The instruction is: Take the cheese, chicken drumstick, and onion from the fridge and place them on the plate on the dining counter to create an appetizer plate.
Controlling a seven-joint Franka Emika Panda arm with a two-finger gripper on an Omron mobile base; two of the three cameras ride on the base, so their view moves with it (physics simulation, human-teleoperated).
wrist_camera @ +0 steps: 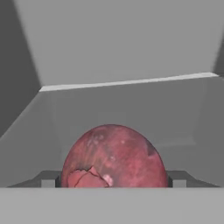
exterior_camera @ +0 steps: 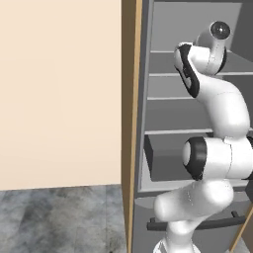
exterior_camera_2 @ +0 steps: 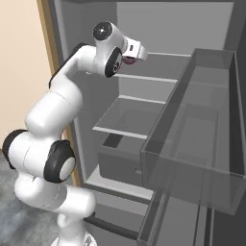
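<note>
Onion (wrist_camera: 113, 156) between fingers (wrist_camera: 49, 181), inside fridge (exterior_camera_2: 158, 110).

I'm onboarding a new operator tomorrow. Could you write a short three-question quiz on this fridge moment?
1. True or false: the onion sits between the gripper fingers.
2. Multiple choice: the gripper is at which part of the fridge? A) an upper shelf B) the lower drawer with the bar handle C) the door bin
3. Fill in: the fridge door stands ____.

Key
1. True; in the hand view the reddish ball fills the gap between both fingers.
2. A; in the right base view the hand reaches in at an upper shelf, well above the lower drawer.
3. Open.
</note>
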